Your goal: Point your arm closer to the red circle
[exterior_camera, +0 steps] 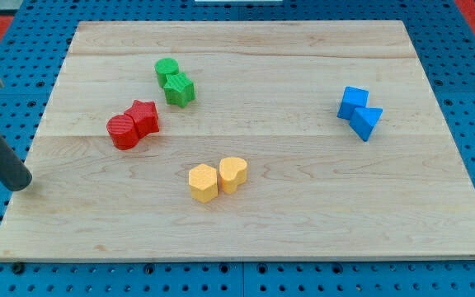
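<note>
Lab bench: blue pegboard (468, 99) under wooden board (303, 223).

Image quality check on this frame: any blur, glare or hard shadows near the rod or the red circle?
Camera view: light is even and soft, no glare on the wooden board; blocks cast only faint shadows. The red circle and red star are sharp, touching. The rod looks slightly soft along its upper length; my tip sits at the board's left edge, left of the red circle.

No text, label, brand, number or sign can be read anywhere.
</note>
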You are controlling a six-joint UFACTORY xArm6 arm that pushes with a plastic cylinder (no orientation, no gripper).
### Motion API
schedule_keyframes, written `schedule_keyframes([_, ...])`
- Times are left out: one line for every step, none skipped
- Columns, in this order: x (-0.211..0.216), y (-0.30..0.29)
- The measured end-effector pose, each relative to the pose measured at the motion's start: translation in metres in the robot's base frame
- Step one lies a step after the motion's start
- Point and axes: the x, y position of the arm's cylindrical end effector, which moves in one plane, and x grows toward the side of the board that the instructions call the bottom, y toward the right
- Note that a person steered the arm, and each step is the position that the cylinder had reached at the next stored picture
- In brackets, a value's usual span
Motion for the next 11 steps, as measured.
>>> schedule_keyframes([0.0, 0.0])
schedule_keyframes([-0.004, -0.002])
schedule_keyframes([-0.005, -0.002])
schedule_keyframes([-0.005, -0.002])
schedule_keyframes([-0.007, -0.002])
schedule_keyframes([-0.03, -0.011])
schedule_keyframes([-0.055, -0.018])
schedule_keyframes([-0.066, -0.018])
schedule_keyframes([-0.089, 0.018])
schedule_keyframes([-0.092, 0.07])
schedule_keyframes([-0.089, 0.084])
